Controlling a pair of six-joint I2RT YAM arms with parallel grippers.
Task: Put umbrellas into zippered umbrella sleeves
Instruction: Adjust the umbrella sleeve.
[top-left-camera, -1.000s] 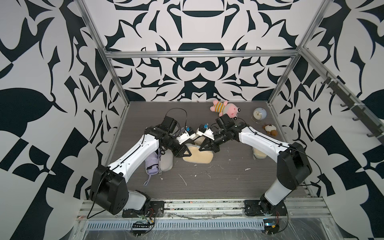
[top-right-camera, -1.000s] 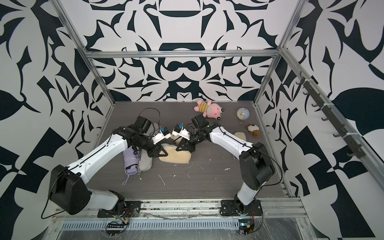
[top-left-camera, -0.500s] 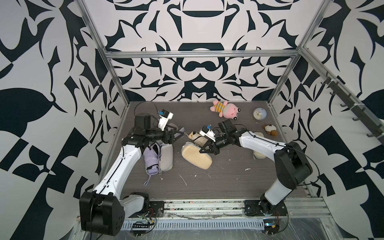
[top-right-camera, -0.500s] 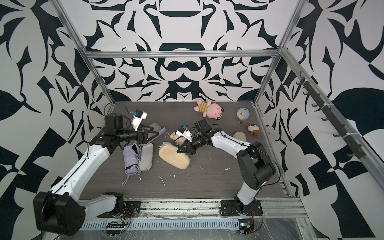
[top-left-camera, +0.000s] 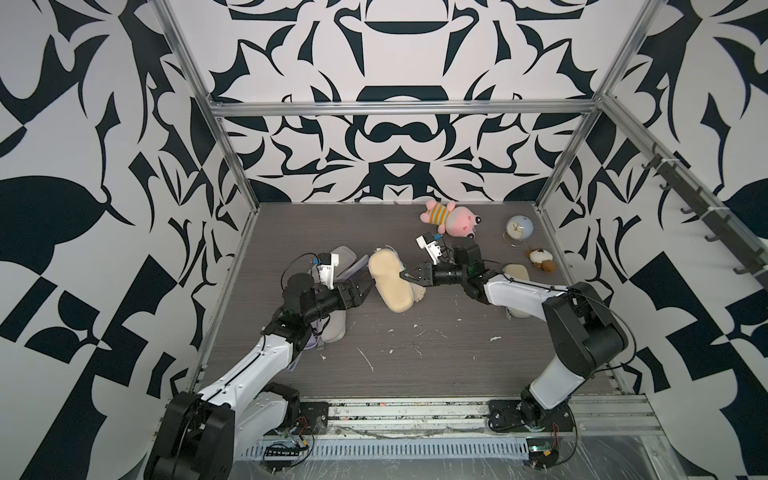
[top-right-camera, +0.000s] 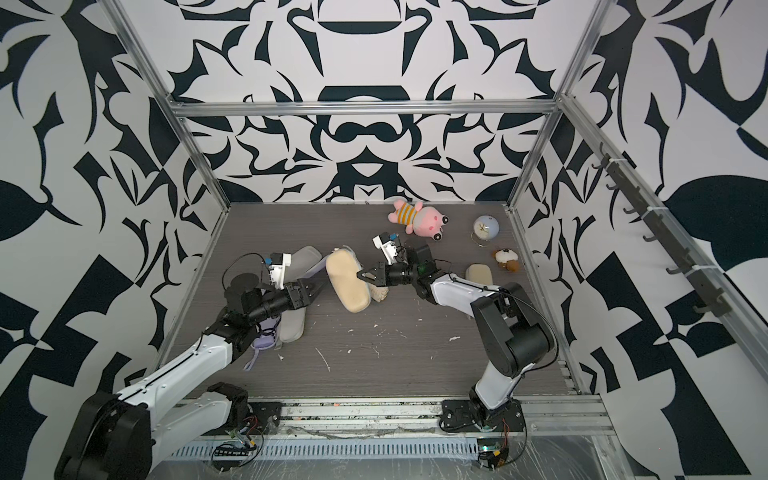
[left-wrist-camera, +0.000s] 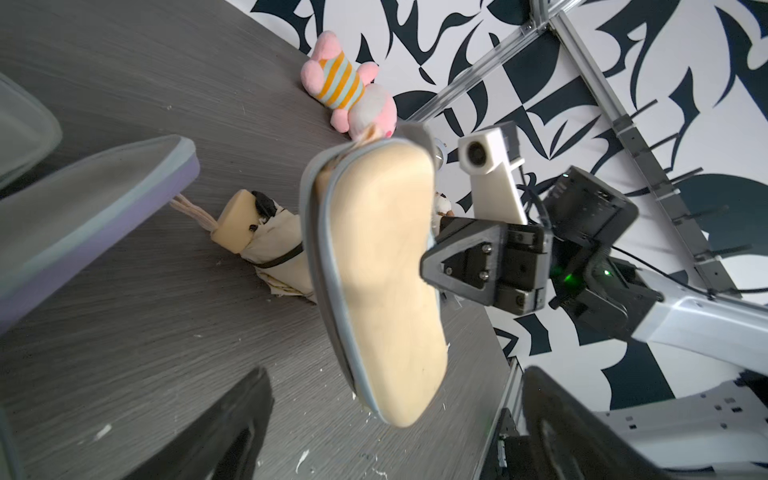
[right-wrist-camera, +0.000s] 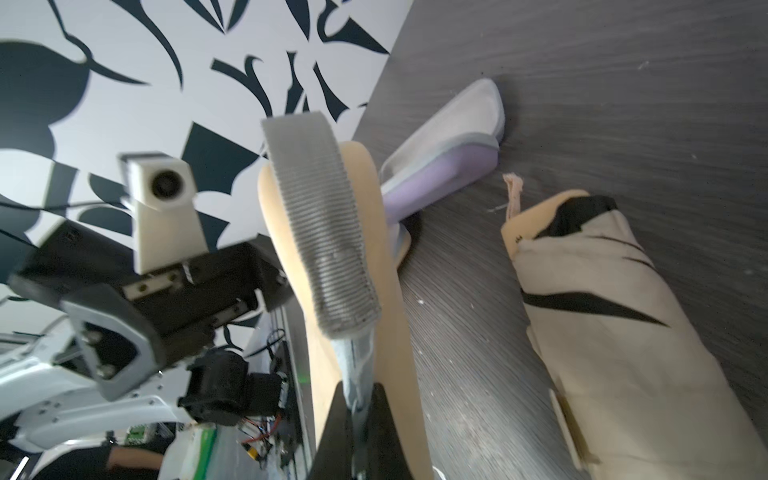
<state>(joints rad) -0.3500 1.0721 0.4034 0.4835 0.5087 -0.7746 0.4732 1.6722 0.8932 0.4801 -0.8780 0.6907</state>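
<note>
Sleeve (top-left-camera: 390, 286) in R gripper (top-left-camera: 403, 275) (L (top-left-camera: 365, 293) spread)

The right end effector (right-wrist-camera: 360, 401) pinches the beige sleeve (right-wrist-camera: 395, 349), cream umbrella (right-wrist-camera: 602, 332) alongside.

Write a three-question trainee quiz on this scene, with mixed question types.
1. True or false: the left gripper is clamped on the beige sleeve.
2. What holds the beige sleeve up off the table? A) the left gripper B) the right gripper C) nothing, it lies flat.
3. Fill in: the open sleeve near the left gripper is ____ on the outside.
Key: 1 false; 2 B; 3 lavender.
</note>
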